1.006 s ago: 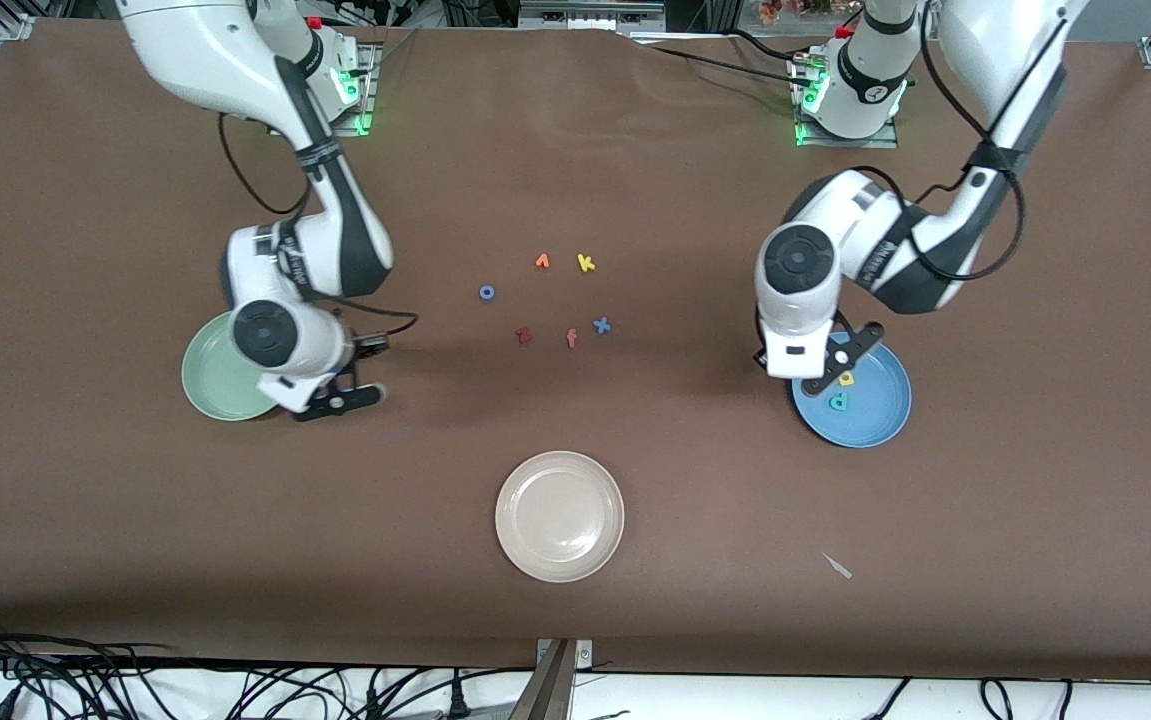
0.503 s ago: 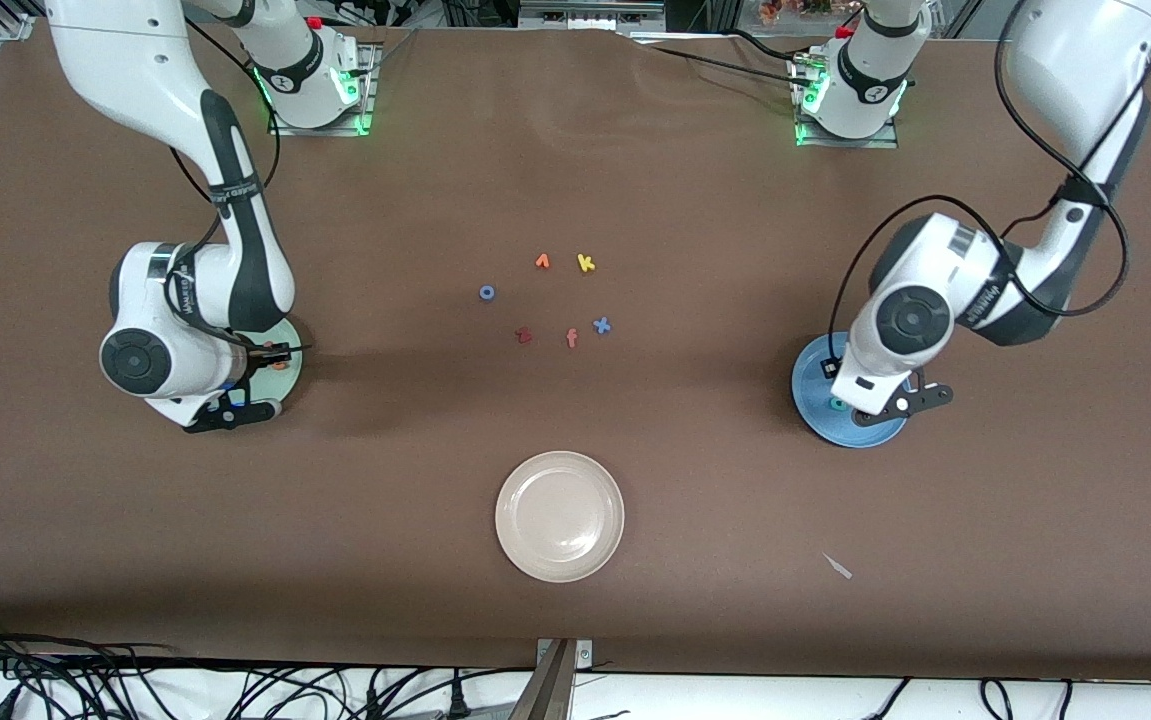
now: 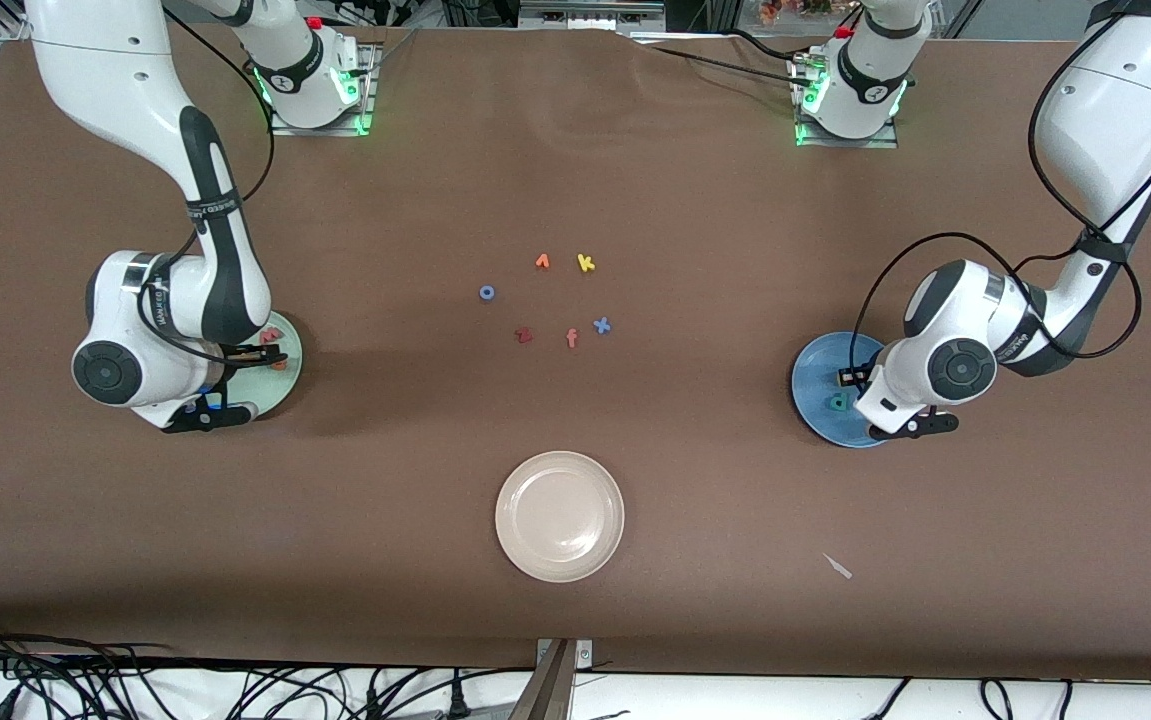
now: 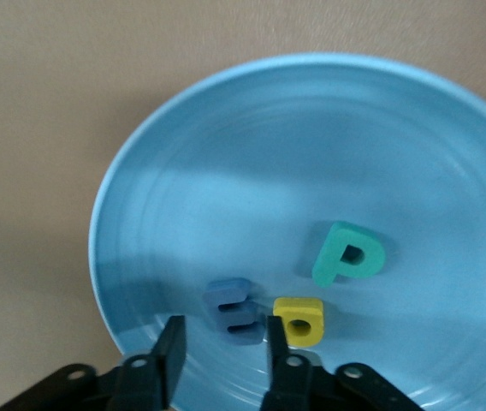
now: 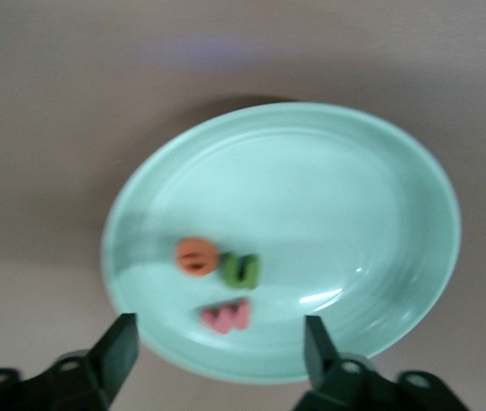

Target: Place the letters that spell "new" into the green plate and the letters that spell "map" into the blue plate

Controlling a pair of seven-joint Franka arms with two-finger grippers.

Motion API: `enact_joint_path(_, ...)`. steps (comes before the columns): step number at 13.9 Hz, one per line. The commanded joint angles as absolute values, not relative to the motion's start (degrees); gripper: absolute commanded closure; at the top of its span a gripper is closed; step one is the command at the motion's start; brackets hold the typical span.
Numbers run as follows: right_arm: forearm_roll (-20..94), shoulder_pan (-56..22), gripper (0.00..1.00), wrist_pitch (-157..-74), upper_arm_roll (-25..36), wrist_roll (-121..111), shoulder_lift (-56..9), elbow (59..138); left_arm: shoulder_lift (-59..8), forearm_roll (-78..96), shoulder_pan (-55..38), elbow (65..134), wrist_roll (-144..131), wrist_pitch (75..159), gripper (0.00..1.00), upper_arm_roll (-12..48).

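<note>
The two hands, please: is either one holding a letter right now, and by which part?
Neither. The left hand and right hand are open and hold nothing.

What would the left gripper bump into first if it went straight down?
Probably the blue "m" lying in the blue plate: the left gripper hangs open right above it, though depth is unclear.

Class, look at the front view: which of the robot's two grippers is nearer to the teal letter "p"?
Left. The left gripper hangs over the blue plate, where the teal "p" lies. The right gripper is over the green plate at the right arm's end of the table.
</note>
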State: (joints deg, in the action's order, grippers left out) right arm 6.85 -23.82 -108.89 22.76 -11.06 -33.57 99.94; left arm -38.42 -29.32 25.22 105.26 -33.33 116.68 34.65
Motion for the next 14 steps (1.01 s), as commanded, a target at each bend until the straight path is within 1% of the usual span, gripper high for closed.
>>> enact_joint_path(1,6.9,-26.5,0.00,-100.7,22.6,-10.5,-33.0,94.7,-37.4,-29.3,25.1,103.6,-32.3,115.4,0.00,35.4)
enact_joint_path(3,7.2,-27.2,0.00,-97.6,22.6,-10.5,-32.9,92.7,-35.8,-29.0,24.7,101.0,-32.3,111.9,0.00,36.6)
enact_joint_path(6,7.2,-28.7,0.00,-94.3,22.6,-10.5,-32.9,89.6,-35.6,-28.9,25.0,93.3,-32.3,102.7,0.00,42.0)
enact_joint_path(7,7.1,-29.3,0.00,-92.7,22.6,-10.5,-32.8,88.7,-35.6,-28.9,25.0,90.1,-32.3,99.1,0.00,44.4)
enact_joint_path(9,7.2,-29.4,0.00,-91.1,22.6,-10.5,-32.4,87.3,-35.6,-29.1,25.1,83.8,-32.3,89.2,0.00,49.0)
enact_joint_path(11,6.9,-31.4,0.00,-88.8,22.8,-10.5,-32.2,85.4,-35.2,-29.2,25.5,78.9,-30.2,81.1,0.00,52.4)
enact_joint_path(12,6.9,-32.8,0.00,-88.6,23.0,-10.5,-31.7,85.3,-34.3,-29.0,25.6,76.4,-26.8,77.9,0.00,52.5)
enact_joint_path(13,6.2,-33.5,0.00,-88.8,22.9,-10.6,-30.2,85.8,-31.1,-27.8,25.2,75.3,-21.7,77.7,0.00,51.3)
enact_joint_path(14,6.0,-33.5,0.00,-88.9,22.6,-10.6,-28.1,86.5,-27.2,-26.6,23.7,75.8,-17.2,77.8,0.00,48.1)
